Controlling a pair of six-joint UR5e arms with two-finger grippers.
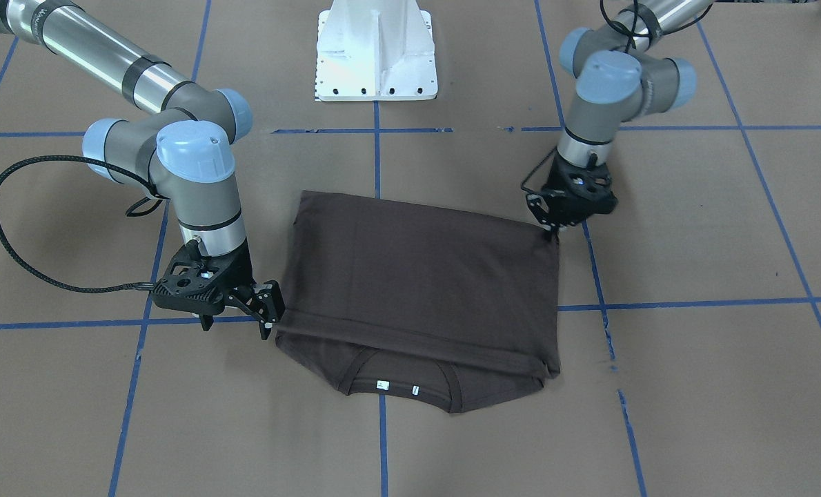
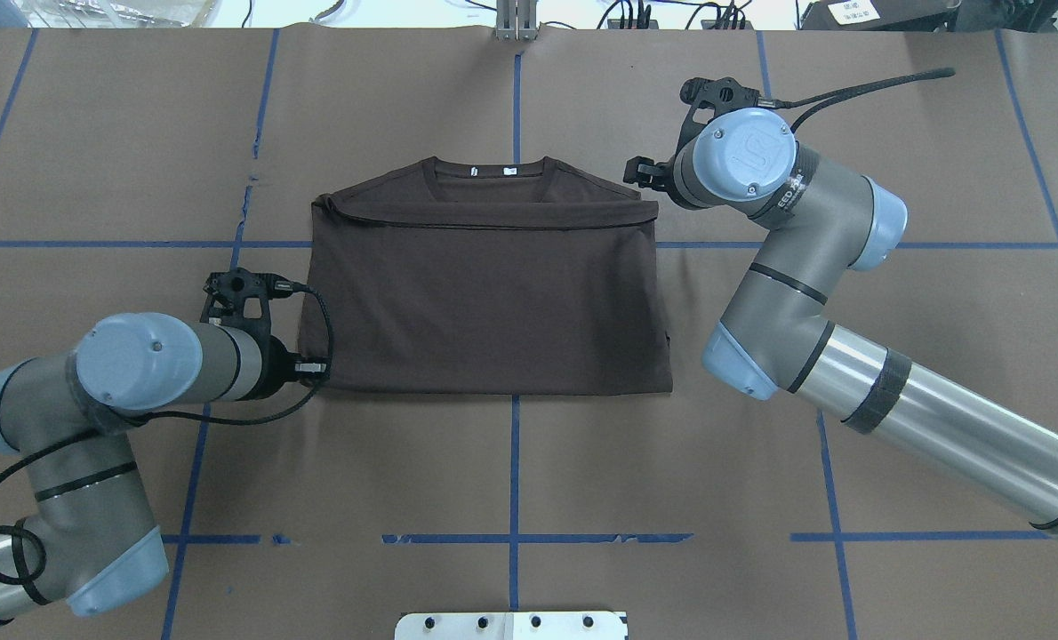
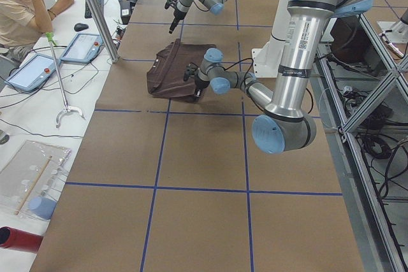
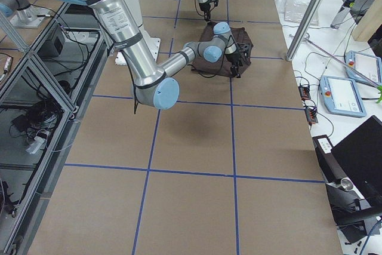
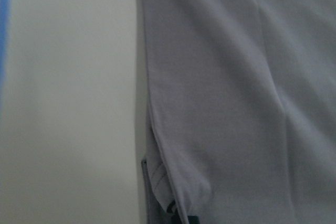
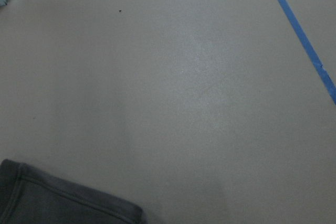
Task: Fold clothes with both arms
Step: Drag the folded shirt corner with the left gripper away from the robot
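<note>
Brown-grey short-sleeved T-shirt [image 2: 484, 302], folded in half; black two-finger right gripper [image 1: 270, 319], parted and empty, and left gripper [image 1: 555, 231], closed on the cloth, flank its edges, likely staging next fold.

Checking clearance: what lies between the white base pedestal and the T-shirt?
Only bare brown table paper crossed by blue tape, between pedestal and T-shirt; the front-facing view shows it.
</note>
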